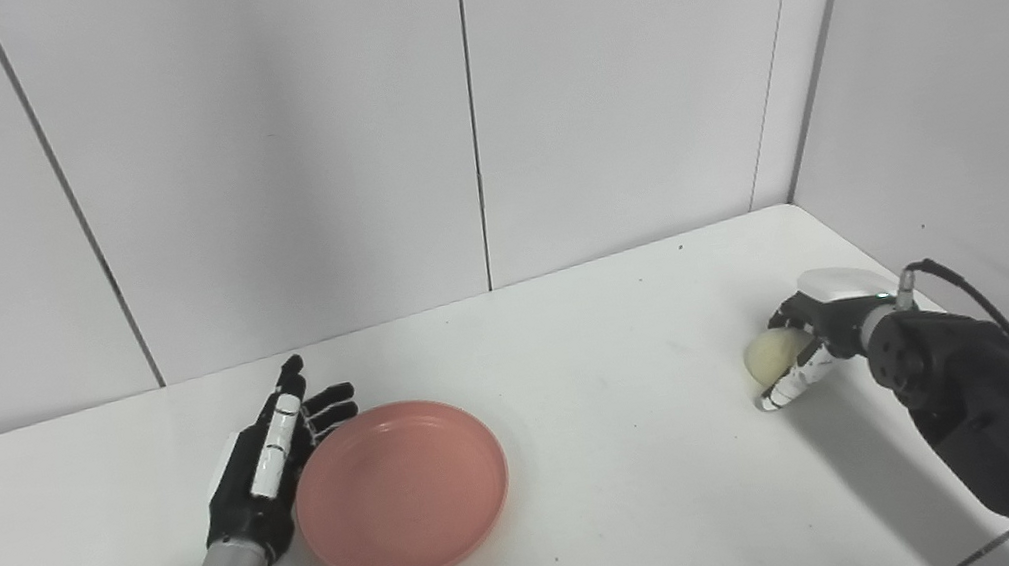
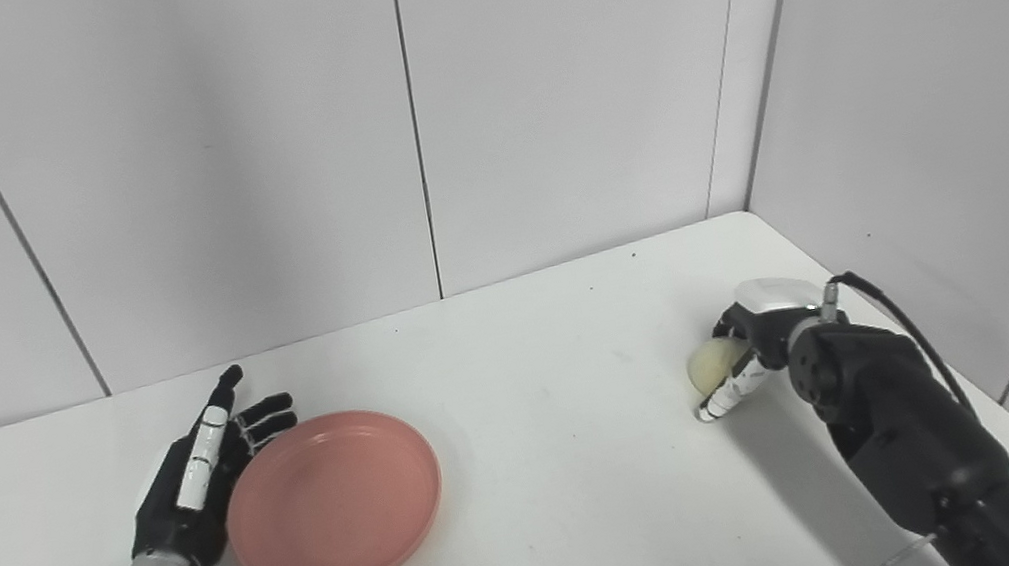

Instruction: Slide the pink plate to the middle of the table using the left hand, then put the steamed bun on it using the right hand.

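White tabletop (image 1: 635, 465) shows your pink plate (image 1: 401, 489) left of center beside the released left hand (image 1: 266, 468), while at right your right hand (image 1: 813, 345) grasps the steamed bun (image 1: 772, 355); next, carry it over.

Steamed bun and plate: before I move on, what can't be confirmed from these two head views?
- Steamed bun: its right side and underside are hidden by the right hand in both views, so I cannot tell whether it is lifted off the table.
- Pink plate: whether the left hand touches its left rim is unclear; the open hand lies close beside it.
- Both arms are cut off by the bottom edge.
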`<state>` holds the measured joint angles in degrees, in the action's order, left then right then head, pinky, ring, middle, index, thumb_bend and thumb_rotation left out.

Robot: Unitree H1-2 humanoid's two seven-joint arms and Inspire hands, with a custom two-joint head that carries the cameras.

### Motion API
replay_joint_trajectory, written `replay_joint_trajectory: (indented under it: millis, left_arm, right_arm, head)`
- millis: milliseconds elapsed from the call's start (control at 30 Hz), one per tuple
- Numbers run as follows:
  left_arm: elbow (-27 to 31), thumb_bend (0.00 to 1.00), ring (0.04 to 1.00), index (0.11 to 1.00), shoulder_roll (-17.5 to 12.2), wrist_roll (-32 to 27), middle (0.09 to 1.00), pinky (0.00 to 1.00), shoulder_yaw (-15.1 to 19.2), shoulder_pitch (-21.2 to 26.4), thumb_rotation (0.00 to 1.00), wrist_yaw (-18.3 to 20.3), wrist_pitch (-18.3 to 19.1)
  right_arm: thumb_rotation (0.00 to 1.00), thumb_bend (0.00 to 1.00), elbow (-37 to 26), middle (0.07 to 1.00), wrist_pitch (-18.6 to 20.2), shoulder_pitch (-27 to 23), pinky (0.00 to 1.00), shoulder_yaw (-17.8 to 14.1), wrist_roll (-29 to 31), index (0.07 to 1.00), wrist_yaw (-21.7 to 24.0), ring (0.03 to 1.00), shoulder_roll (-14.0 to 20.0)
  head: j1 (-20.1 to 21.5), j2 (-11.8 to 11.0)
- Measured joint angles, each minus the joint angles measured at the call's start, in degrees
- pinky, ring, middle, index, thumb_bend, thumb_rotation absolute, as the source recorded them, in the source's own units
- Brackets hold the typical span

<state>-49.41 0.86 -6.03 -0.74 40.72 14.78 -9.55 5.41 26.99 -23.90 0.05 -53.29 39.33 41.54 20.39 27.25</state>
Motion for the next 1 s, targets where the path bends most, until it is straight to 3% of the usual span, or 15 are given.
replay_joint_trajectory:
  millis: [67,167,333,500,567,733,833,1000]
  left_arm:
    - [-0.09,0.66,0.743,0.955,-0.03,0.0,0.745,0.73,0.0,0.05,0.83,0.13,0.0]
    - [-0.15,0.66,0.74,0.956,-0.03,0.0,0.742,0.72,0.03,0.08,0.83,0.13,0.0]
    - [-0.44,0.66,0.739,0.955,-0.03,-0.02,0.745,0.72,0.06,0.23,0.83,0.2,-0.01]
    - [-0.37,0.65,0.745,0.961,-0.03,-0.01,0.754,0.73,0.04,0.25,0.84,0.3,-0.01]
    - [-0.36,0.64,0.745,0.962,-0.03,-0.02,0.753,0.73,0.05,0.25,0.84,0.31,0.0]
    - [-0.19,0.66,0.748,0.96,-0.04,-0.38,0.754,0.73,0.09,0.22,0.83,0.44,0.02]
    - [-0.38,0.66,0.743,0.96,-0.1,-0.41,0.753,0.72,-0.02,0.23,0.84,0.55,0.0]
    - [-0.29,0.66,0.739,0.959,-0.13,-0.41,0.751,0.72,-0.1,0.21,0.83,0.55,0.02]
  right_arm:
    - [0.4,1.0,0.02,0.665,0.0,0.0,0.49,-0.07,-0.02,0.723,-0.08,0.617,0.09]
    - [0.4,0.98,0.03,0.674,0.0,-0.01,0.5,1.05,-0.19,0.705,-0.18,0.627,0.52]
    - [0.39,0.94,0.01,0.595,0.0,-0.01,0.43,2.22,-0.1,0.681,-0.24,0.539,1.41]
    - [0.4,0.94,0.0,0.573,0.0,-0.01,0.4,2.22,-0.05,0.665,-0.32,0.51,1.42]
    - [0.4,0.93,0.0,0.512,0.0,-0.01,0.34,2.22,0.07,0.663,-0.31,0.434,1.41]
    - [0.39,0.93,0.0,0.495,0.0,0.1,0.32,2.19,0.56,0.624,-0.14,0.408,1.36]
    - [0.38,0.94,-0.2,0.534,0.0,0.13,0.35,2.18,0.92,0.592,-0.16,0.457,1.36]
    - [0.37,0.92,-2.91,0.439,0.0,0.36,0.27,1.25,0.93,0.602,-0.01,0.346,0.59]
  head:
    - [0.09,0.0]
    - [0.09,0.09]
    - [0.09,0.18]
    - [0.0,0.18]
    - [-0.09,0.18]
    - [-0.09,0.18]
    - [0.0,0.26]
    - [-0.26,0.18]
